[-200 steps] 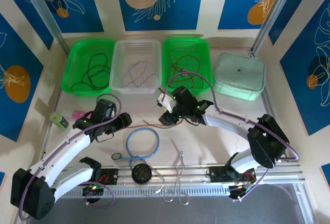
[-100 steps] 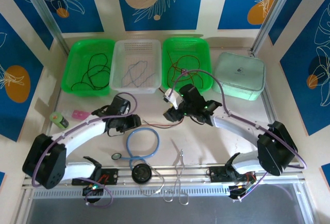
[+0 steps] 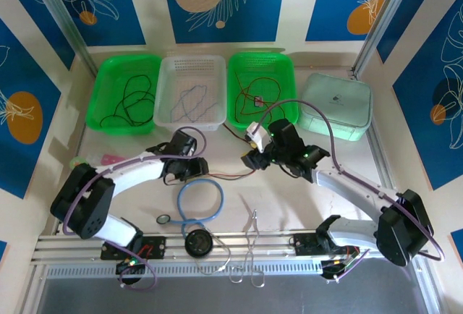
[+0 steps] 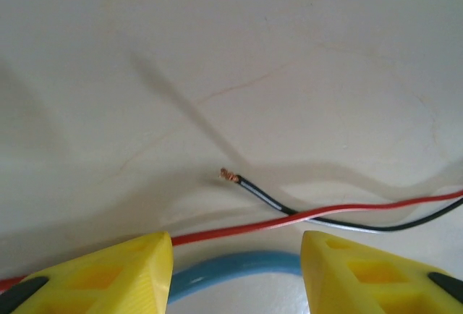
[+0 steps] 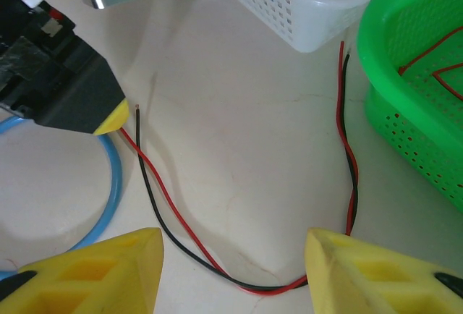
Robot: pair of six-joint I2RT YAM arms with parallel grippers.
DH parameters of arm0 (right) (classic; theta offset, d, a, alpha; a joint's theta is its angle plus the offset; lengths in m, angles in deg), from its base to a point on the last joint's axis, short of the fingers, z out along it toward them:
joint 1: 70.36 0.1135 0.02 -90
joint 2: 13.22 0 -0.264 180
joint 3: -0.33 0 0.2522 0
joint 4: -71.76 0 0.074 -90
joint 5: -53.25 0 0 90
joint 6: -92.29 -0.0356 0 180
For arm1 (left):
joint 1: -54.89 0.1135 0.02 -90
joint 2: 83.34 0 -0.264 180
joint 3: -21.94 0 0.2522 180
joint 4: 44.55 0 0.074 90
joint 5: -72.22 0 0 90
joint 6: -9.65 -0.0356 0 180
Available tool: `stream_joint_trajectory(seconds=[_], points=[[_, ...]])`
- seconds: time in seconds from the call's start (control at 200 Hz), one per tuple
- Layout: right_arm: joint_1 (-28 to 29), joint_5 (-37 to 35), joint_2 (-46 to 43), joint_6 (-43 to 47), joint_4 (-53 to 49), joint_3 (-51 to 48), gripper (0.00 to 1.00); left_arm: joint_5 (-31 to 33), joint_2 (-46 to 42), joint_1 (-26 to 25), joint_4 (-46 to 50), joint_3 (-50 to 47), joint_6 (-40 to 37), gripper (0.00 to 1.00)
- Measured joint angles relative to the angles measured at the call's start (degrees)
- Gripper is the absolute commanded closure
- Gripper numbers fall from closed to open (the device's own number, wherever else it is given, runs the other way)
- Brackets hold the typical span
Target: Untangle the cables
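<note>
The left arm has swung inward toward the middle of the pale table (image 3: 289, 205) since a second ago. The left pincer (image 4: 237, 260) has narrowed its yellow fingers as it came in over the loose end of a thin red wire (image 4: 239, 228) twisted with a thin black wire (image 4: 268, 198). A pincer now sits at each side of the one pair lying outside the baskets, so I judge the pulling-apart is being set up, not yet begun.

The left pincer is released, its fingers standing apart. The red wire runs across the gap on the table and the black wire's bare copper tip lies just beyond. Whether a finger touches the red wire I cannot tell, since it passes behind the left fingertip. A thick light-blue tube loop (image 4: 231, 267) lies under the gap.

The right pincer (image 5: 235, 256) is also released, hovering over the bottom of the pair's U-shaped bend. From there the pair climbs between the green plastic basket (image 5: 405, 126) and the white mesh basket (image 5: 289, 10).
</note>
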Motion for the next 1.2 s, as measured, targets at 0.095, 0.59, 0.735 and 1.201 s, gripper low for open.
stream_joint_trajectory(seconds=[0.095,0.59,0.735,1.201], points=[[-0.59,0.02,-1.27,0.0,-0.66,-0.44,0.46,0.87,2.16,-0.35,0.9,2.45,-0.2,0.55],[-5.66,0.55,-5.75,0.24,-1.7,-1.4,0.46,4.5,11.58,-3.87,5.07,10.93,-0.72,0.63],[-6.62,1.16,-6.97,0.24,-2.4,-2.19,0.46,7.76,14.43,-5.16,10.51,14.95,-1.9,0.72],[-7.5,1.81,-9.7,0.5,-4.98,-2.14,0.46,11.47,20.46,-6.84,18.08,23.71,-2.08,0.99]])
